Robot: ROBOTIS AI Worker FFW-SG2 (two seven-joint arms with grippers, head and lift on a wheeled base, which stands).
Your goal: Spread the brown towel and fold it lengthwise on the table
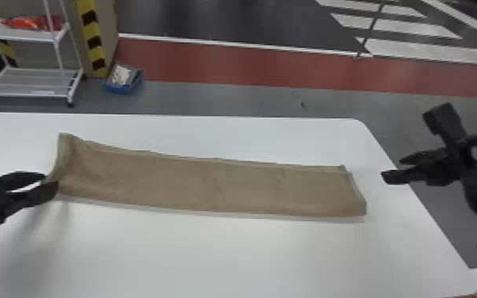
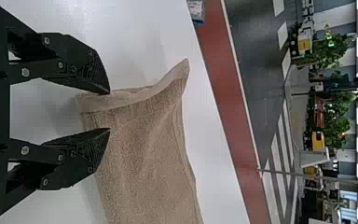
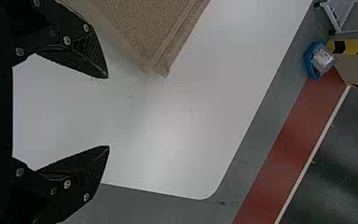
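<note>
Left pincer (image 2: 109, 111): fingers apart, not clamped, with the left end of the brown towel (image 1: 210, 182) right at the tips. Can't tell if either finger touches cloth. Next to that pincer the end hem is lifted and curled, far corner flared out past the tips. From there the towel runs as one long narrow strip toward the right pincer (image 3: 108, 112), stopping short of it. Right pincer is wide, nothing in it, clear of the strip's right end, out by the side edge of the bench (image 1: 229, 257). Layered edges show along the strip's far side, so I read it as spread done and lengthwise fold basically made. Middle and right part lie fairly flat, small offset between layers at the far right corner. Left over, my guess: lay the curled left end down, true up the edges, back both pincers off. Watch for the left pincer snagging the hem and skewing the strip. Farther out, beyond the bench, blue bin (image 1: 123, 85) on the floor, white rack (image 1: 31, 81) near it.
</note>
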